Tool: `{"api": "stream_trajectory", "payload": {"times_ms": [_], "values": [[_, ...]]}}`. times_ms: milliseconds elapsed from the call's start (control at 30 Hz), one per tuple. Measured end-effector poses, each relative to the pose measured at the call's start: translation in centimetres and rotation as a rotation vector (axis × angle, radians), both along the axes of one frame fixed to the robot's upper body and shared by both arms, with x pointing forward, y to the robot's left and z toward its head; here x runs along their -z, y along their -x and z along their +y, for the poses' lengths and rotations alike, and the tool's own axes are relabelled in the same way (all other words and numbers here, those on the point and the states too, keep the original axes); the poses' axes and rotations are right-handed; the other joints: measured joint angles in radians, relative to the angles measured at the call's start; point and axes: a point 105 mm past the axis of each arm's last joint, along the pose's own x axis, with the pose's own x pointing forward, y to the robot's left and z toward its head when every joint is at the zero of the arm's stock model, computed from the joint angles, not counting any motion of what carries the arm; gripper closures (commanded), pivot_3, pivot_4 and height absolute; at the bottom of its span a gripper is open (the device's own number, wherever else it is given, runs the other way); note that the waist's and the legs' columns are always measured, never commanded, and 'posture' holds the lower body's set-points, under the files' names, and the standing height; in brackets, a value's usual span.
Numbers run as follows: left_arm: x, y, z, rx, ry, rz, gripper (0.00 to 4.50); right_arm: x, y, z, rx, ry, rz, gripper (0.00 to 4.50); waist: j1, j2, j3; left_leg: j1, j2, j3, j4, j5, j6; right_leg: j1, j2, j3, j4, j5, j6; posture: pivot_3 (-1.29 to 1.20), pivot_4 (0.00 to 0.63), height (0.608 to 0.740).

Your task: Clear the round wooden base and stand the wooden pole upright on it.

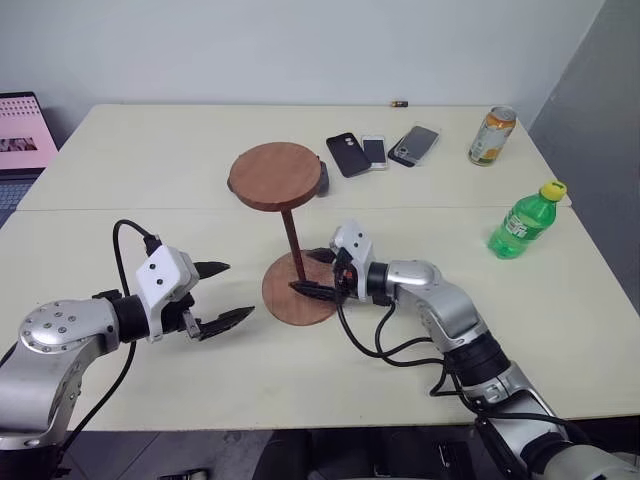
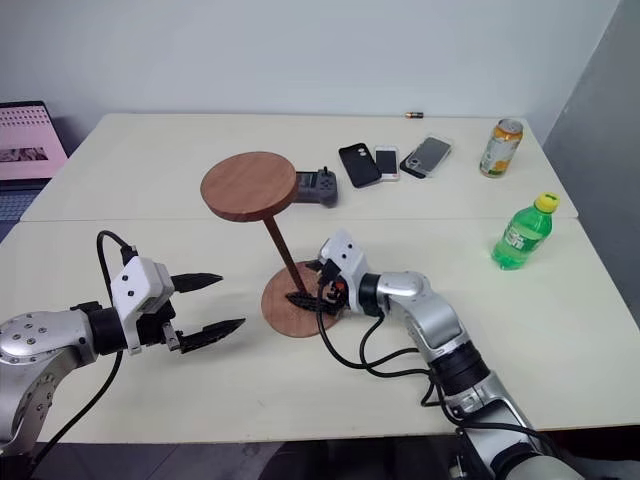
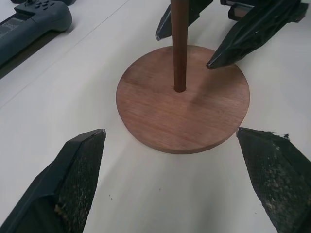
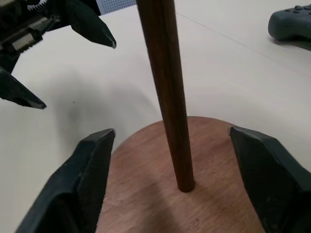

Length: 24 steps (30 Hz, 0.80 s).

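The round wooden base (image 1: pixel 285 302) lies flat on the table in front of me. The wooden pole (image 1: pixel 292 238) stands upright in its centre hole (image 3: pixel 179 89), leaning slightly, with its disc (image 1: pixel 273 175) on top. My right gripper (image 1: pixel 304 272) is open, a finger (image 4: pixel 92 174) on each side of the pole's foot and clear of it. My left gripper (image 1: pixel 238 290) hangs open just left of the base, pointing at it, with nothing between its fingers (image 3: pixel 77 179).
A dark game controller (image 2: pixel 315 187) sits behind the pole. Three phones (image 1: pixel 373 151) lie at the back. A drink can (image 1: pixel 492 135) and a green bottle (image 1: pixel 525 222) stand at the right. A laptop (image 1: pixel 25 135) is at the far left.
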Motion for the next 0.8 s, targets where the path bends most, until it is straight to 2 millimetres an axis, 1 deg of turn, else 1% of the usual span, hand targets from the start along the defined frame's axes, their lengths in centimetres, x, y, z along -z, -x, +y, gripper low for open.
{"api": "stream_trajectory", "payload": {"times_ms": [167, 200, 233, 300, 367, 400, 467, 500, 533, 600, 667, 700, 800], "values": [[-0.6, -0.3, -0.2, -0.001, 0.019, -0.028, 0.00, -1.1, 0.4, -0.9, -0.023, 0.013, -0.054, 0.01, 0.001, -0.002, 0.003, 0.000, 0.000, 0.000, 0.002, 0.000, 0.000, 0.001, 0.000, 0.000, 0.001, 0.000, 0.000, 0.00, 0.150, 0.740], [-0.9, -0.5, -0.3, -0.006, 0.021, -0.043, 0.00, -1.5, 0.6, -1.6, -0.039, 0.035, -0.077, 0.01, 0.001, -0.002, 0.003, 0.000, 0.000, 0.000, 0.004, 0.000, 0.000, 0.001, 0.000, 0.000, 0.002, 0.000, 0.000, 0.00, 0.150, 0.740], [-0.9, -0.5, -0.3, -0.007, 0.021, -0.044, 0.00, -1.5, 0.6, -1.7, -0.040, 0.038, -0.079, 0.01, 0.001, -0.002, 0.004, -0.001, 0.000, 0.000, 0.004, 0.000, 0.000, 0.001, 0.000, 0.000, 0.002, 0.000, 0.000, 0.00, 0.150, 0.740], [-1.0, -0.6, -0.2, -0.018, 0.018, -0.053, 0.00, -2.0, 0.7, -2.7, -0.044, 0.057, -0.105, 0.01, 0.002, -0.002, 0.004, -0.001, 0.000, 0.000, 0.006, 0.000, 0.000, 0.001, 0.000, 0.000, 0.002, 0.000, 0.000, 0.00, 0.150, 0.740], [-1.1, -0.7, 0.0, -0.034, -0.010, -0.057, 0.00, -2.7, 1.3, -4.0, -0.074, 0.072, -0.136, 0.01, 0.003, -0.002, 0.005, -0.001, 0.000, 0.000, 0.007, 0.000, 0.000, 0.001, 0.000, 0.000, 0.003, 0.000, 0.000, 0.00, 0.150, 0.740], [-1.1, -0.7, 0.2, -0.044, -0.035, -0.050, 0.00, -2.9, 1.7, -4.9, -0.085, 0.093, -0.152, 0.01, 0.003, -0.002, 0.005, -0.002, 0.000, -0.001, 0.007, 0.000, 0.000, 0.001, 0.000, 0.000, 0.003, 0.000, 0.000, 0.00, 0.150, 0.740], [-0.9, -0.2, 0.8, -0.060, -0.072, -0.030, 0.00, -3.4, 2.1, -7.7, -0.086, 0.134, -0.176, 0.01, 0.005, -0.002, 0.006, -0.002, 0.000, 0.000, 0.009, 0.000, 0.000, 0.001, 0.000, 0.000, 0.003, 0.000, 0.001, 0.00, 0.150, 0.740], [-0.8, -0.1, 0.9, -0.064, -0.073, -0.027, 0.00, -3.6, 2.2, -8.3, -0.082, 0.140, -0.180, 0.01, 0.005, -0.002, 0.006, -0.002, 0.000, 0.000, 0.009, 0.000, 0.000, 0.001, 0.000, 0.000, 0.003, 0.000, 0.001, 0.00, 0.150, 0.740], [-0.7, 0.2, 1.1, -0.071, -0.075, -0.019, 0.00, -4.1, 2.5, -9.6, -0.083, 0.152, -0.187, 0.01, 0.005, -0.003, 0.007, -0.002, 0.000, 0.000, 0.009, 0.000, 0.000, 0.001, 0.000, 0.000, 0.003, 0.000, 0.001, 0.00, 0.150, 0.740], [-0.5, 0.4, 1.5, -0.081, -0.079, -0.008, 0.00, -4.6, 3.0, -10.5, -0.092, 0.161, -0.200, 0.01, 0.003, -0.003, 0.007, -0.001, 0.000, 0.000, 0.009, 0.000, 0.000, 0.001, 0.001, 0.000, 0.004, 0.000, 0.001, 0.00, 0.150, 0.740], [-0.5, 0.7, 1.8, -0.081, -0.095, -0.008, 0.00, -4.9, 4.0, -11.0, -0.139, 0.166, -0.205, 0.01, 0.004, -0.003, 0.007, -0.001, 0.002, 0.000, 0.010, 0.000, 0.000, 0.001, 0.002, 0.000, 0.004, 0.000, 0.001, 0.00, 0.150, 0.740], [-0.5, 0.7, 1.8, -0.081, -0.095, -0.008, 0.00, -4.8, 4.1, -11.0, -0.141, 0.168, -0.203, 0.01, 0.004, -0.003, 0.007, -0.001, 0.002, 0.000, 0.010, 0.000, 0.000, 0.001, 0.002, 0.000, 0.005, 0.000, 0.001, 0.00, 0.150, 0.740], [-0.4, 1.0, 2.4, -0.087, -0.099, -0.005, 0.00, -4.7, 5.0, -13.0, -0.159, 0.217, -0.182, 0.01, 0.008, -0.002, 0.008, -0.001, 0.002, 0.000, 0.011, 0.000, 0.000, 0.002, 0.002, 0.000, 0.004, 0.001, 0.001, 0.00, 0.150, 0.740]]}}
